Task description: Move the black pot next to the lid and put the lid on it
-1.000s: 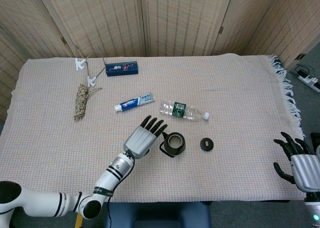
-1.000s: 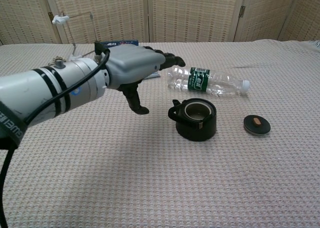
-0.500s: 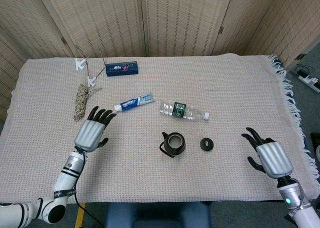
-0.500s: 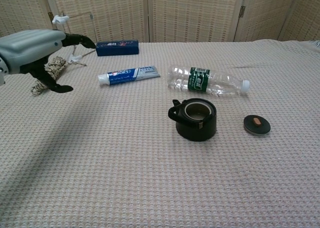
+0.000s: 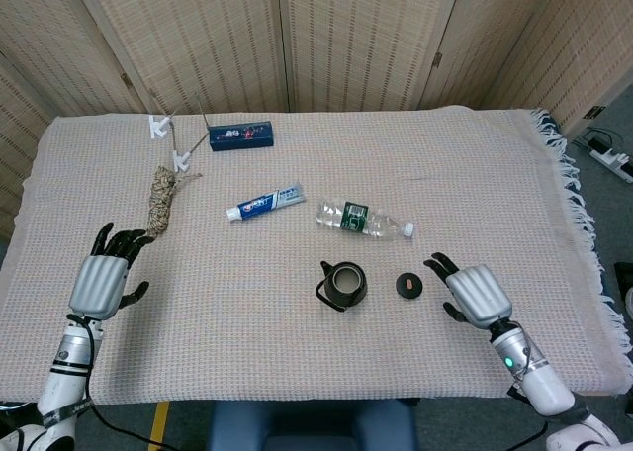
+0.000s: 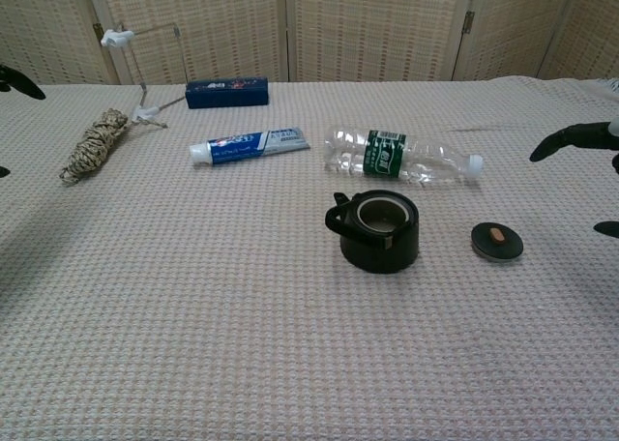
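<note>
Head view shows the small black round pot [image 5: 345,284] with its side handle standing open-topped near the table's centre, and the flat black round lid [image 5: 409,286] lying on the woven cloth just at its 3 o'clock, near but apart. Moving the pot looks done; lidding it remains. The right hand [image 5: 471,293], fingers spread and empty, hovers at the lid's 3 o'clock. The left hand [image 5: 103,278], also spread and empty, sits far off at 9 o'clock.
</note>
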`<state>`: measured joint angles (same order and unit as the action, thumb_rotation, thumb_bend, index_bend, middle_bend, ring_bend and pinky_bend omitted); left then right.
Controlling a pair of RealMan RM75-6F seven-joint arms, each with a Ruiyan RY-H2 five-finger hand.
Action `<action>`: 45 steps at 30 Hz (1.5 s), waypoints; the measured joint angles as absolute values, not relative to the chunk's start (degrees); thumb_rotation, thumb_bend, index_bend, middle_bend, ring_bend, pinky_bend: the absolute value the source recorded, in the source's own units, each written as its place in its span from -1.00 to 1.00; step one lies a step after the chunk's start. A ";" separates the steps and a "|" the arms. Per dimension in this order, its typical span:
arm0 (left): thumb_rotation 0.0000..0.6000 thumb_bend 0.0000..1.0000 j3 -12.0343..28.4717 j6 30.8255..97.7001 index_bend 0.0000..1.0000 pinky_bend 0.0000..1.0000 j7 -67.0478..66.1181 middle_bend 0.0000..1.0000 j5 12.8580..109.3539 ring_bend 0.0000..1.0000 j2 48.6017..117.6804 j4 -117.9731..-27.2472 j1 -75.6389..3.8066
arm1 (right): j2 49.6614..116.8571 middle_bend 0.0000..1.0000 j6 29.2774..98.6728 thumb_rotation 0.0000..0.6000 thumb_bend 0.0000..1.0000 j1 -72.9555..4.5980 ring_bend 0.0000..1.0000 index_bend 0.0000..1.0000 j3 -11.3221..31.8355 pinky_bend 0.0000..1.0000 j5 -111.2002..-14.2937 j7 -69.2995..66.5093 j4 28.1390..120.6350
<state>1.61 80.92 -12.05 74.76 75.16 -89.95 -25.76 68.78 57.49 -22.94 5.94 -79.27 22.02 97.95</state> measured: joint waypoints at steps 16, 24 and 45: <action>1.00 -0.55 2.14 80.24 -0.64 -1.00 -11.34 -0.69 78.16 -0.73 73.77 -90.29 -22.99 | 78.98 -0.50 51.05 1.00 -0.35 -30.24 0.53 -0.62 5.43 0.46 -70.92 30.06 89.35; 1.00 -0.55 2.96 79.67 -0.64 -1.00 -11.04 -0.69 78.83 -0.73 73.71 -90.63 -22.23 | 81.23 -0.45 50.39 1.00 -0.35 -32.07 0.54 -0.54 4.63 0.48 -68.87 31.85 87.00; 1.00 -0.55 4.33 78.56 -0.64 -1.00 -10.76 -0.69 79.50 -0.73 73.90 -89.90 -20.70 | 82.86 -0.15 51.79 1.00 -0.35 -34.52 0.63 -0.24 4.05 0.54 -66.70 32.73 86.15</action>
<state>4.33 78.56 -10.76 79.50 73.90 -89.90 -20.70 82.86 51.79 -34.52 4.05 -66.70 32.73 86.15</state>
